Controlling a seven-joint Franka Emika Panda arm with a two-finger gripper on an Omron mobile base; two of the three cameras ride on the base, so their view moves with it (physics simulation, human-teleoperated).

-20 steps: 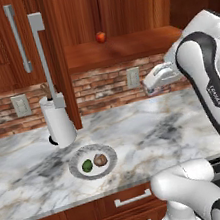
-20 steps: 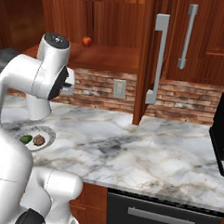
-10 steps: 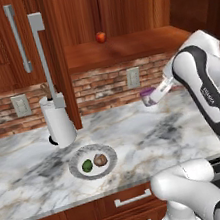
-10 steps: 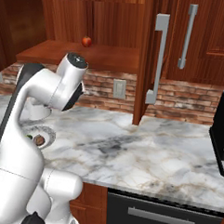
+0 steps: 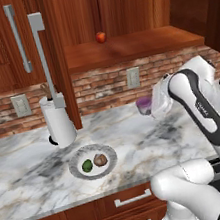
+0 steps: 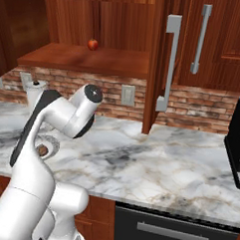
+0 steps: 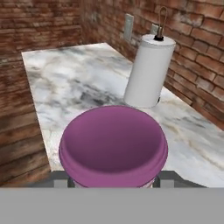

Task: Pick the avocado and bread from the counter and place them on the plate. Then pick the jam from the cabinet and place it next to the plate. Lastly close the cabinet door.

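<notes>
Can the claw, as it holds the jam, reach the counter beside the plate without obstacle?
Probably yes: the claw holds the jam above open counter, and nothing stands between it and the plate.

I count one purple-lidded lilac jam jar (image 5: 144, 105), one dark-green avocado (image 5: 87, 165), one brown bread lump (image 5: 100, 160), one speckled-rim white plate (image 5: 94, 173), one red-orange fruit (image 5: 101, 37), one white paper-towel roll (image 5: 58, 121).

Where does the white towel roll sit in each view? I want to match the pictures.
Left base view: towel roll left of centre, on the counter below the open door's handle.
Right base view: far left edge, against the wall.
Hand view: upper right, beyond the jam.
Shared landmark: the brick wall just behind it.
</notes>
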